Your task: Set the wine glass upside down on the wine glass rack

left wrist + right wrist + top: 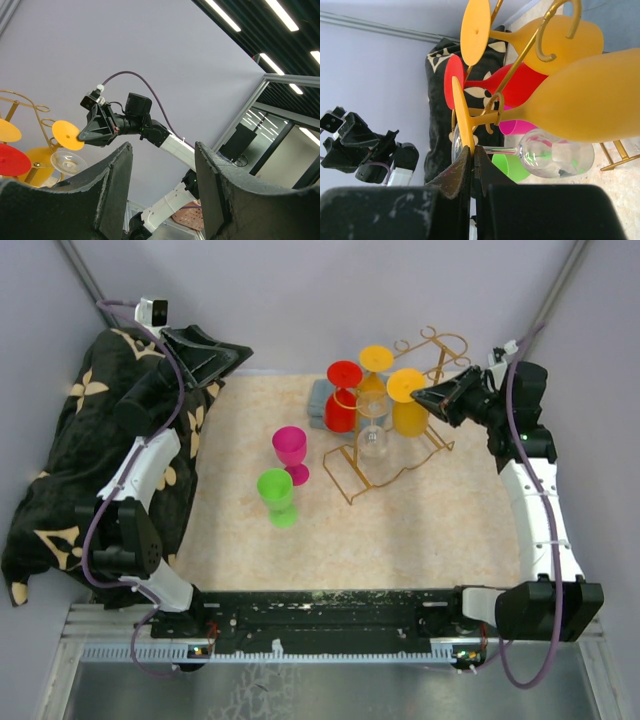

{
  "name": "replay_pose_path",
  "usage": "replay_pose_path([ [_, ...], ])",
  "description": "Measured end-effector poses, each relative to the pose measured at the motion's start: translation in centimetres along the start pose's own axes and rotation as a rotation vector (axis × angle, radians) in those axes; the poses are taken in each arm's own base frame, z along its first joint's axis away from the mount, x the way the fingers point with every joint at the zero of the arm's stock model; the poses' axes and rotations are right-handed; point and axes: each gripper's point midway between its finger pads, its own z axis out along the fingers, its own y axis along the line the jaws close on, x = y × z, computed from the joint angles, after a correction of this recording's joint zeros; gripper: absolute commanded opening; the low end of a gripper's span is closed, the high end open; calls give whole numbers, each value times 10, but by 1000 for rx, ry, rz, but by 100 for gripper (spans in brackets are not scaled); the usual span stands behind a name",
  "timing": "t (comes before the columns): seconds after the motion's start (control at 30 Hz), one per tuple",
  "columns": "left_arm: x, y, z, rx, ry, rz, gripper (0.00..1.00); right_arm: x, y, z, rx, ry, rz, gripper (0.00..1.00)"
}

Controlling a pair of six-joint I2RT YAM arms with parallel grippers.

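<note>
Rack [400, 472] stood toward worktop's [450, 530] far right corner. Four hung inverted on it: red glass [342, 405], yellow glass [376, 362], second yellow glass [409, 408], clear glass [372, 438]. Two stood upright mid-worktop: pink glass [291, 448], green glass [276, 490]. Right fingers [462, 172] closed at second yellow glass's foot; left fingers [117, 172] open, empty.

Closed in at the back and both sides by pale lilac-grey wall panels [320, 300]. Floored with a beige speckled tabletop [450, 530]. Draped along the left with a black cloth patterned in cream flowers [60, 440]. Lit from above by white ceiling strip lights [222, 15].
</note>
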Motion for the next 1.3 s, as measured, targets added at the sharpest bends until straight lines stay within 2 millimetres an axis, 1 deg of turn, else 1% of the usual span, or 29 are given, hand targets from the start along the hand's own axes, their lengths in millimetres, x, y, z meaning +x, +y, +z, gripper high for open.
replay_pose_path([
  [0.27,-1,2,0,-6,-2,0,59,-3,0,9,-15,0,-12,0],
  [0.47,-1,2,0,-8,-2,4,58,-2,-10,22,2,19,4,0],
  [0.57,0,3,0,-9,-1,5,59,-3,-11,23,2,20,9,0],
  [0.6,0,3,0,-11,0,5,59,-3,-11,23,2,21,9,2],
  [0.7,0,4,0,-13,1,4,59,-2,-11,24,1,21,10,15],
  [0.83,0,3,0,-14,2,5,59,-2,-11,24,-1,21,6,28],
  [0.9,0,3,0,-15,3,5,59,-1,-10,24,-2,22,5,33],
  [1.13,1,4,0,-19,5,4,59,0,-12,22,12,18,-4,36],
  [1.3,2,2,0,-23,14,14,58,4,-12,15,26,21,-15,36],
])
